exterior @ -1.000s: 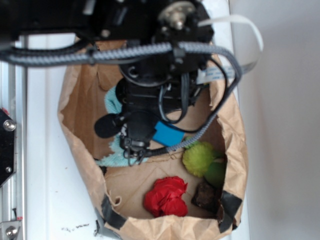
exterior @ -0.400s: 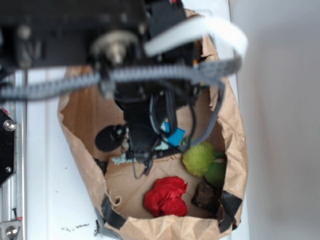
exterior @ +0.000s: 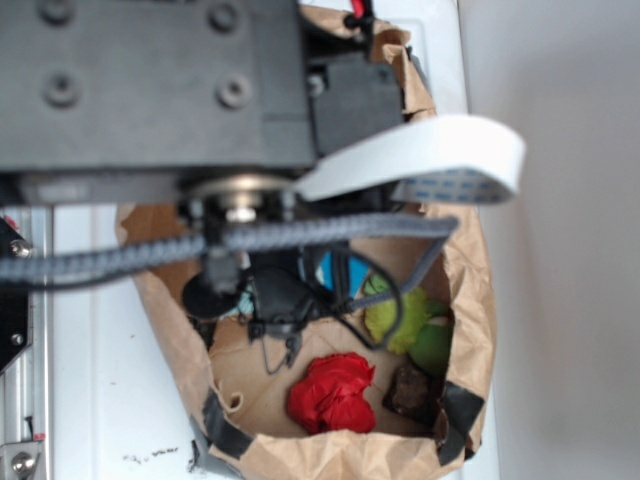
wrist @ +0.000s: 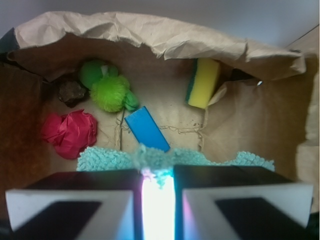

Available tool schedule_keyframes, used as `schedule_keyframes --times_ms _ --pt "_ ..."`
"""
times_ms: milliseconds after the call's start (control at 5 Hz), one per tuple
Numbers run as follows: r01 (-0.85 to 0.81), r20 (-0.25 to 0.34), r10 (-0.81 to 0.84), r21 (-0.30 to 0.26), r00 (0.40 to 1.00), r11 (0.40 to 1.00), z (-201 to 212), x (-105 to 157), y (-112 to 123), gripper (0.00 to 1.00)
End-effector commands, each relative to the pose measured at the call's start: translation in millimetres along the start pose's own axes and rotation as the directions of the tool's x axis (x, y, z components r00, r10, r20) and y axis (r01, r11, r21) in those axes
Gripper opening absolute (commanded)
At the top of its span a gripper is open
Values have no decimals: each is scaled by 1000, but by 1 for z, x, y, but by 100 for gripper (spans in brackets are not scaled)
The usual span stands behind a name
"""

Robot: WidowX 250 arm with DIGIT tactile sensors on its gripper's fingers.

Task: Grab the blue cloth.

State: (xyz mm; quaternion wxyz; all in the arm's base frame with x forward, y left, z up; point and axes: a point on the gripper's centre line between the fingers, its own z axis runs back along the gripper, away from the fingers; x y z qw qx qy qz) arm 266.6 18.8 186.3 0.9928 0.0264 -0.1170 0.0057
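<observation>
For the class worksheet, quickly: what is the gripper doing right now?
Gripper: shut on the pale aqua-blue fuzzy terry cloth, a tuft pinched between its fingers.

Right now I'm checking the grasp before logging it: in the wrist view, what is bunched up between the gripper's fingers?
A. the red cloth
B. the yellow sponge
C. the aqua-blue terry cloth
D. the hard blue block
C. In the wrist view a tuft of the blue cloth is pinched between the fingers of the gripper, while the red cloth, yellow sponge and blue block lie apart in the paper bag.
</observation>
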Motion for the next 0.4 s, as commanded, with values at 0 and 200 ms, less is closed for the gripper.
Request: schedule_keyframes --times_ms 0,200 --pt "-13 11 13 -3 1000 1000 20 14 6 0" --pt "-14 10 14 -5 1000 1000 16 16 6 0"
